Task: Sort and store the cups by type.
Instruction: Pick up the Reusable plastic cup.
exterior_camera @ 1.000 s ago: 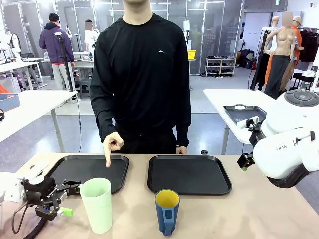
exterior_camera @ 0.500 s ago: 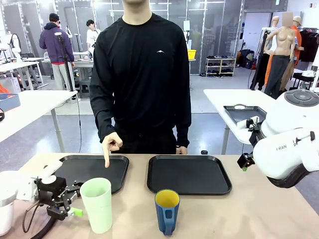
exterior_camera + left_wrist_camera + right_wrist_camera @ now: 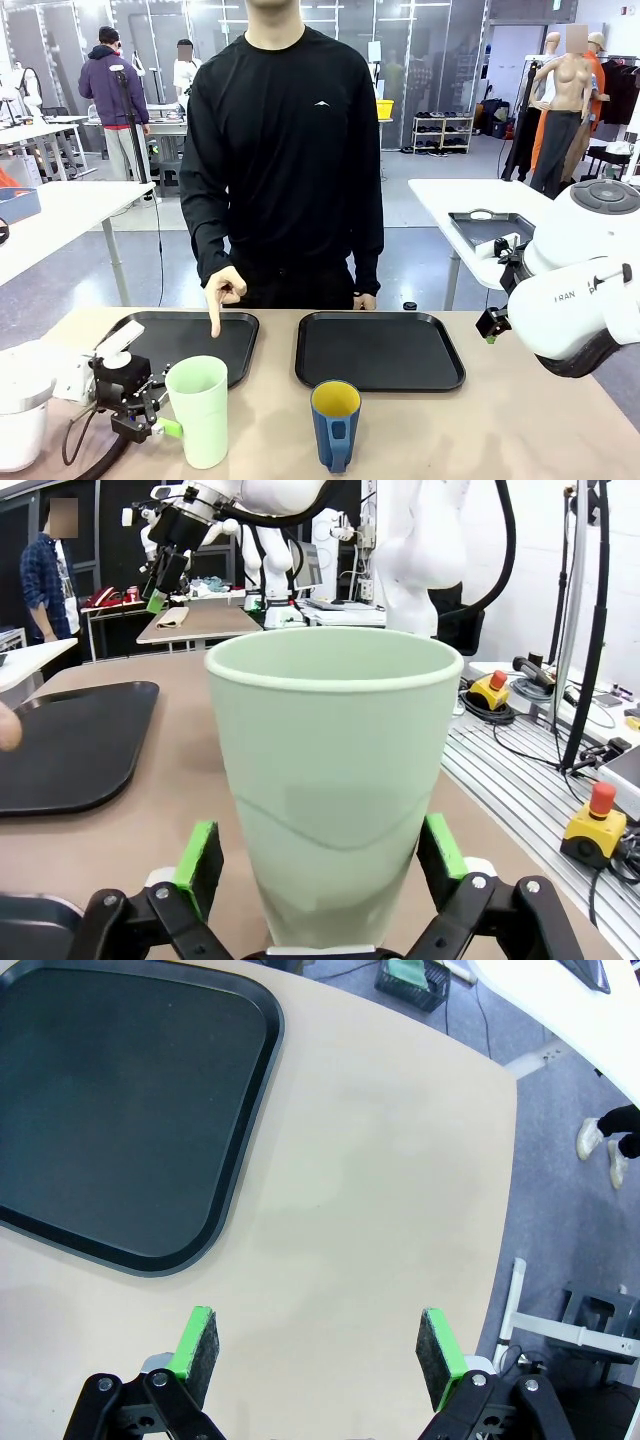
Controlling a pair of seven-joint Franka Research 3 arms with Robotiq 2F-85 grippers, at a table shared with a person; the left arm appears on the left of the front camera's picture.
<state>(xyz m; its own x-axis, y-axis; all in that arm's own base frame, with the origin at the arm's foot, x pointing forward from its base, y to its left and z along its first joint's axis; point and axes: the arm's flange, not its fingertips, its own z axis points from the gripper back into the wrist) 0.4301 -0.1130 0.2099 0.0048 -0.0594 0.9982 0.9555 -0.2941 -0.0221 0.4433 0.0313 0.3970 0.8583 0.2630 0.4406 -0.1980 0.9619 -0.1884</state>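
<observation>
Fingers (image 3: pixel 199 868) of the left gripper (image 3: pixel 320 862) are spread wide on both sides of the mint-green tumbler (image 3: pixel 335 740), low near its base. A thin gap is seen at each green pad, so the cup is enclosed but not clamped. The tumbler stands upright at the near left of the table (image 3: pixel 500 430). Just to its right the dark blue mug (image 3: pixel 335 425) is seen upright, yellow inside, its handle turned to the near side. The right gripper (image 3: pixel 318 1345) is held with fingers wide apart over bare table, nothing between them, beside the right tray (image 3: pixel 120 1100). Farther off, the left tray (image 3: pixel 150 340) is pointed at from above by the person's hand (image 3: pixel 225 288).
</observation>
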